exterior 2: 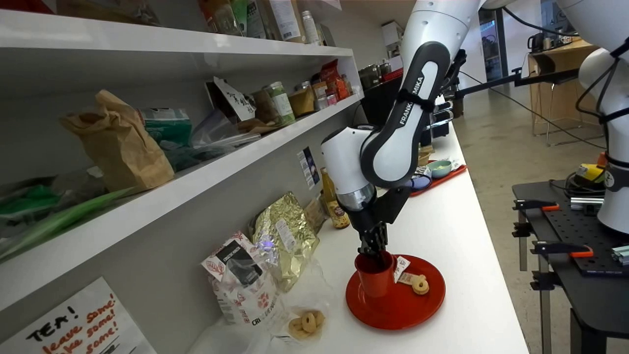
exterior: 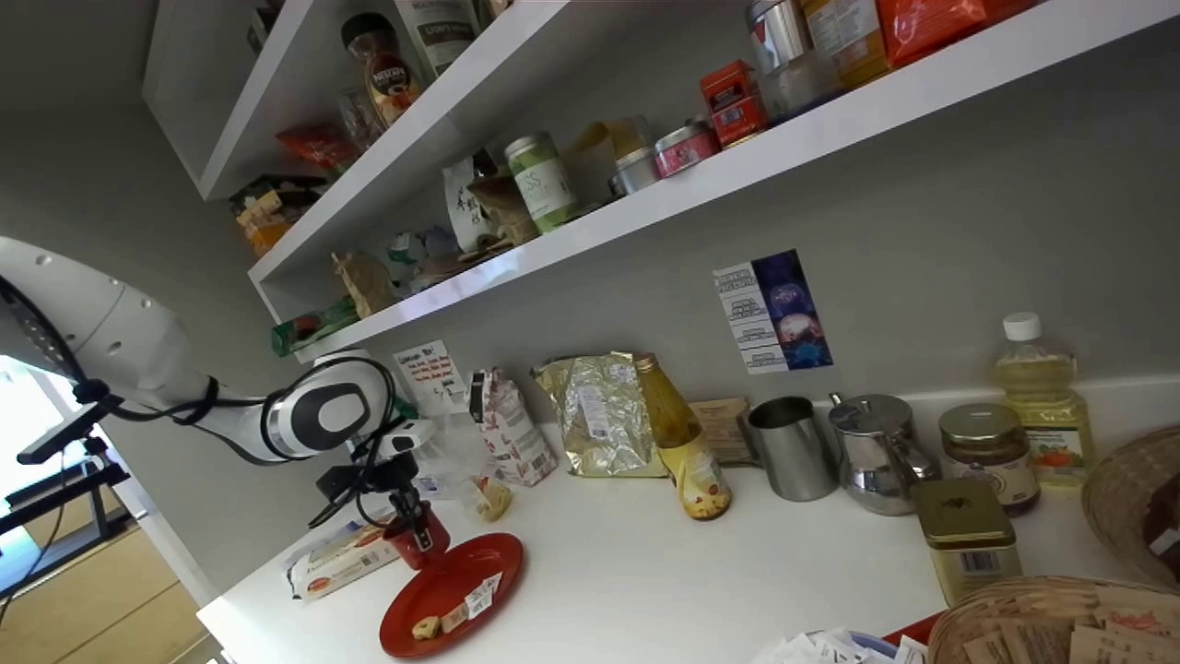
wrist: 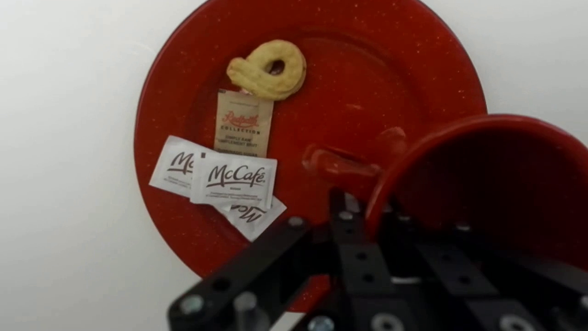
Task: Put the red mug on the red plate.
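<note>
The red mug is upright or nearly so over the far part of the red plate in an exterior view. It also shows in an exterior view over the left part of the plate. I cannot tell whether its base touches the plate. In the wrist view the mug covers the right side of the plate, its handle pointing left. My gripper is shut on the mug's wall, one finger inside and one outside. It also shows in both exterior views.
A ring biscuit, a brown sugar packet and several white packets lie on the plate. A long package and a biscuit bag lie nearby. A gold foil bag and bottle stand by the wall under the shelf.
</note>
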Robot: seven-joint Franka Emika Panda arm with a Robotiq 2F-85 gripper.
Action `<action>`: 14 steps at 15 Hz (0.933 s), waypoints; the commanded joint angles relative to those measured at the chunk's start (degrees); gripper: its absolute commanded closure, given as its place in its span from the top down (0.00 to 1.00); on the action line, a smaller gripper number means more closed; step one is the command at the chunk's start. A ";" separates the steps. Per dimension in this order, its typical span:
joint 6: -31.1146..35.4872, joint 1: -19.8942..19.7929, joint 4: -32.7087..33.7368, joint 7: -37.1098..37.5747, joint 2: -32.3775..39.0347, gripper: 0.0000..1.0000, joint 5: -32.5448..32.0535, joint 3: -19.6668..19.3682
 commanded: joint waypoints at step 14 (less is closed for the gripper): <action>-5.79 -4.24 6.42 -1.51 8.10 0.01 2.51 -0.75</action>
